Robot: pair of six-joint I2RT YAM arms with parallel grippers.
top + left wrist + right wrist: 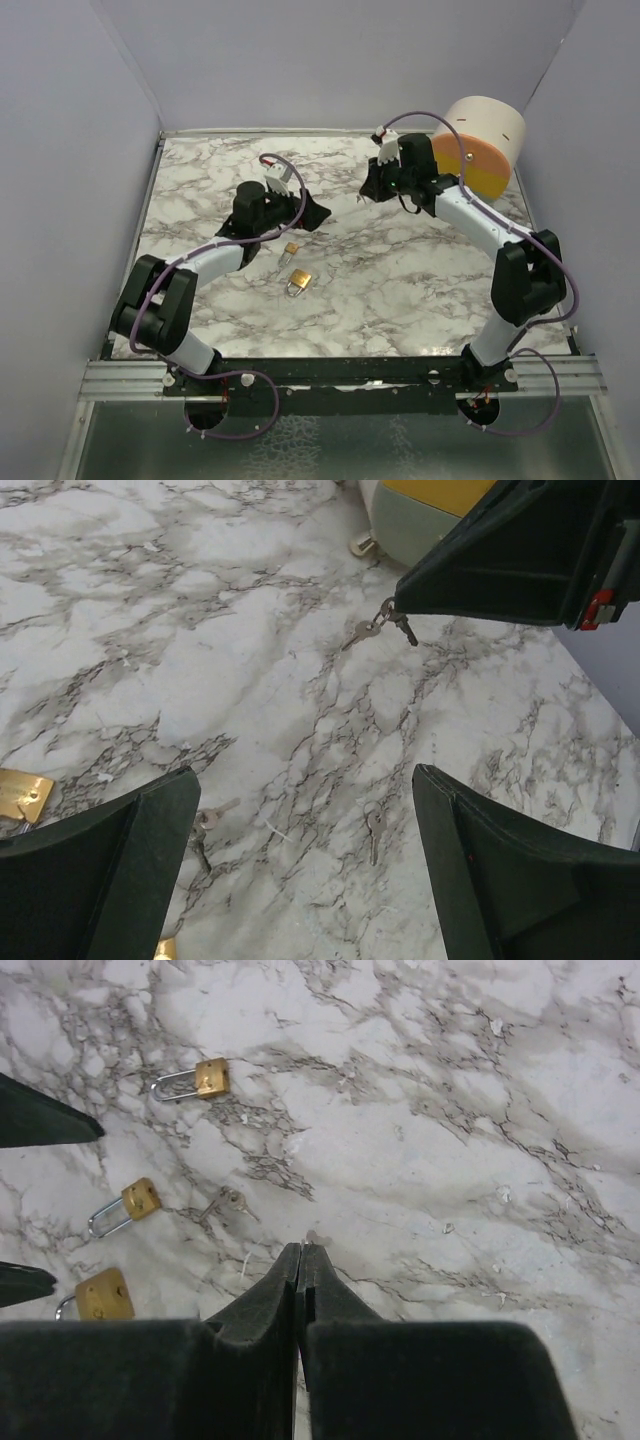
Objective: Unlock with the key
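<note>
A white-and-orange cylinder (483,140) lies far right on the marble table (400,275).

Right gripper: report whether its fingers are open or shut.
Shut: the right gripper fingers press together, keys dangling from their tips.

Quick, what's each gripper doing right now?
Left gripper: open, empty.
Right gripper: shut on keys.

Robot lab test cell, not a home or a shop. Plain pale grey panel walls (330,60) box in a white marble-patterned tabletop (400,280). Two black-and-white robot arms (470,215) are bolted to a silver aluminium rail (120,378) at the near edge. Thin purple cables (427,113) loop along the arms.
</note>
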